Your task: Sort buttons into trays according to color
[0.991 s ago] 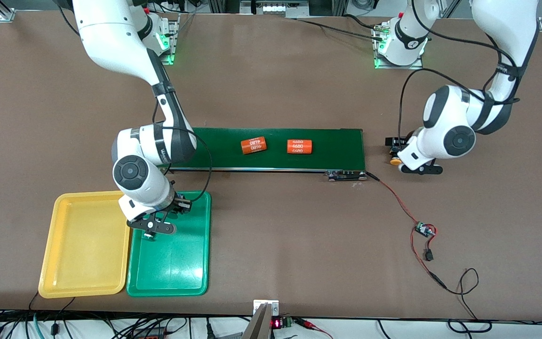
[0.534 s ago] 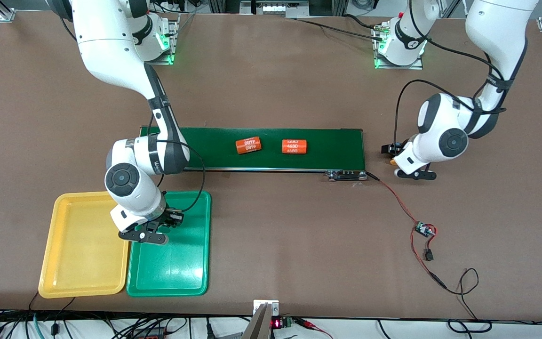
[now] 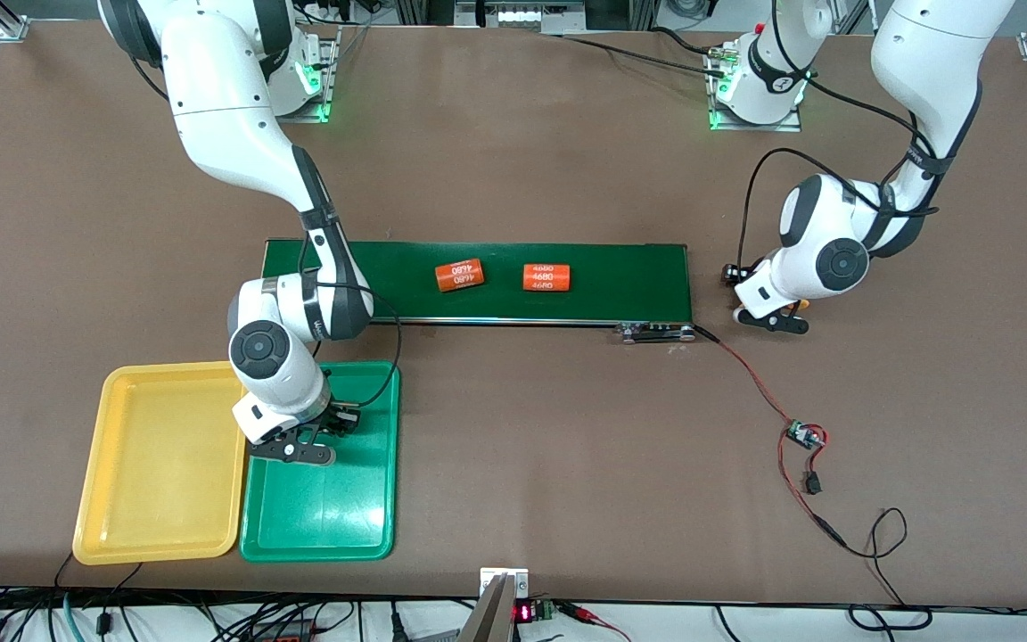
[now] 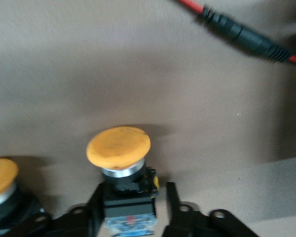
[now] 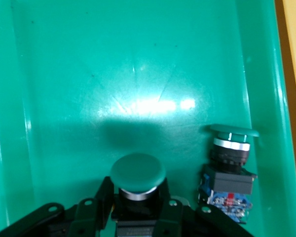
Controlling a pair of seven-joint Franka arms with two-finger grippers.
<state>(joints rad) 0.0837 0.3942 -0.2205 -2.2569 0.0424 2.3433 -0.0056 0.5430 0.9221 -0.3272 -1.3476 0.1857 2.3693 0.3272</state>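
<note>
Yellow plastic first: the yellow tray (image 3: 121,464) sits touching the green tray (image 3: 326,517), over which the right gripper (image 3: 304,441) holds a green button (image 5: 138,173) clamped in its jaws. A second green button (image 5: 232,163) lies just beside it in that tray, and a careless release could knock it or bounce out. Off the belt's (image 3: 620,272) end, the left gripper (image 3: 768,312) sits low on the table (image 3: 513,178), jaws closing on a yellow button (image 4: 118,147), and a shallow pinch could slip and nudge the second yellow button (image 4: 0,177).
</note>
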